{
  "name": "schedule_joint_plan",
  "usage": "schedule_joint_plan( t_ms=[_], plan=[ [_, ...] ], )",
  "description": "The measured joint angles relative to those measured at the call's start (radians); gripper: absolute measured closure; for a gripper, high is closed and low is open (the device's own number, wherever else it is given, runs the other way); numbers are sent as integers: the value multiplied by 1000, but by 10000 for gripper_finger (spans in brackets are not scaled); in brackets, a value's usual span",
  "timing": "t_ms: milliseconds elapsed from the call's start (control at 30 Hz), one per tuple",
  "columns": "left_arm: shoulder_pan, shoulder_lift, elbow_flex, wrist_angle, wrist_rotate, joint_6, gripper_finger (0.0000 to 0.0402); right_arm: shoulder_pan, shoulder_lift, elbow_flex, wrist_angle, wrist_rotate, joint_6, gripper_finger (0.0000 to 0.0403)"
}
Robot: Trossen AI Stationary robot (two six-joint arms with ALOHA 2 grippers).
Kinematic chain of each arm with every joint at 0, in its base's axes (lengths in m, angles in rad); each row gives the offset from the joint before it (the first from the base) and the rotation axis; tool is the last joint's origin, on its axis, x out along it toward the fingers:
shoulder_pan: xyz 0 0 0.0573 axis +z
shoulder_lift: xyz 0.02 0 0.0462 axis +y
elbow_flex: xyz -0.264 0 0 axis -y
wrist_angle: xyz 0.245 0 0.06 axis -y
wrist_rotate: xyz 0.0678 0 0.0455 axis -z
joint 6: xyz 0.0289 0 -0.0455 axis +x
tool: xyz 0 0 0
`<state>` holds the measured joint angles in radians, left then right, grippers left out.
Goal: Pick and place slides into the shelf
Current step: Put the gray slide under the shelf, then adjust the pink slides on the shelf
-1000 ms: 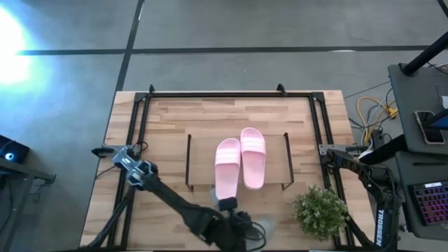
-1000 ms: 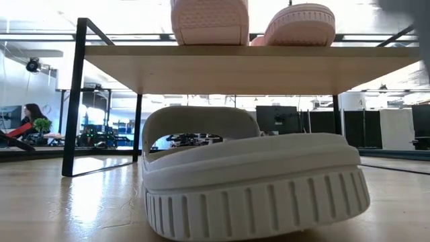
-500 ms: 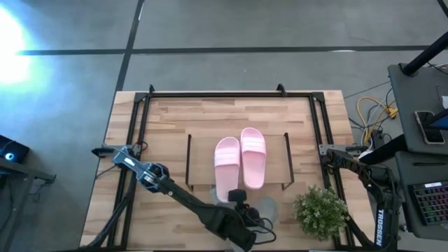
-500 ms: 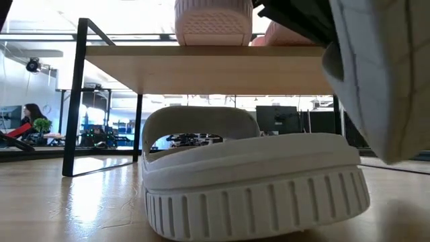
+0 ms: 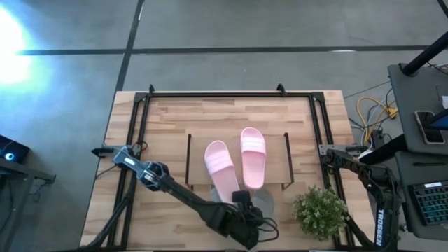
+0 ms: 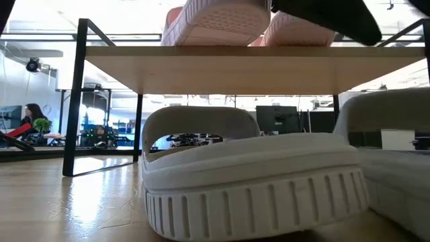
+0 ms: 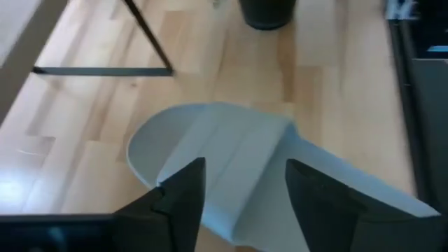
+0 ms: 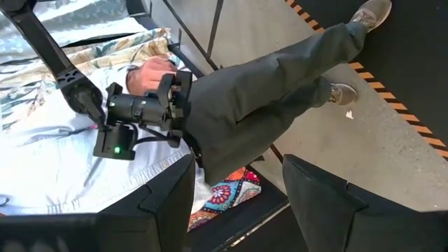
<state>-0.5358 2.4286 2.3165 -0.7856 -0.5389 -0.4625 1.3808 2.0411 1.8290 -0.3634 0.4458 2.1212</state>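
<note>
left gripper [image 7: 239,183]: near table edge, fingers spread above a grey-green slide [image 7: 238,164] lying on the table before the shelf [image 5: 273,150]. two pink slides [image 5: 222,166] on shelf top; second grey-green slide [image 6: 248,178] beneath it. right gripper [image 8: 234,185]: parked aside, fingers apart.

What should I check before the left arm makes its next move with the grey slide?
1. Grey slide down on the table: ok.
2. Left jaws over it, at the table's near edge: ok.
3. Pink slides straight on the shelf: not ok, left pink slide lies askew.
4. Other grey slide fully under the shelf: cannot tell.
5. Plant apart: ok.
6. Right arm at the table's right edge: ok.
</note>
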Motion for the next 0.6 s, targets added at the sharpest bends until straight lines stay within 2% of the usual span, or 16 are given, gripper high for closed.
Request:
schedule_joint_plan(
  t_ms=[200,400,600],
  plan=[
    [-13,-54,0,-18,112,-5,197,2,0,0,2,0,0,195],
    [-50,-184,-2,16,347,-50,196,3,0,0,10,0,45,195],
    [-130,-306,-15,118,361,-110,196,2,0,0,26,0,-17,196]
  ],
)
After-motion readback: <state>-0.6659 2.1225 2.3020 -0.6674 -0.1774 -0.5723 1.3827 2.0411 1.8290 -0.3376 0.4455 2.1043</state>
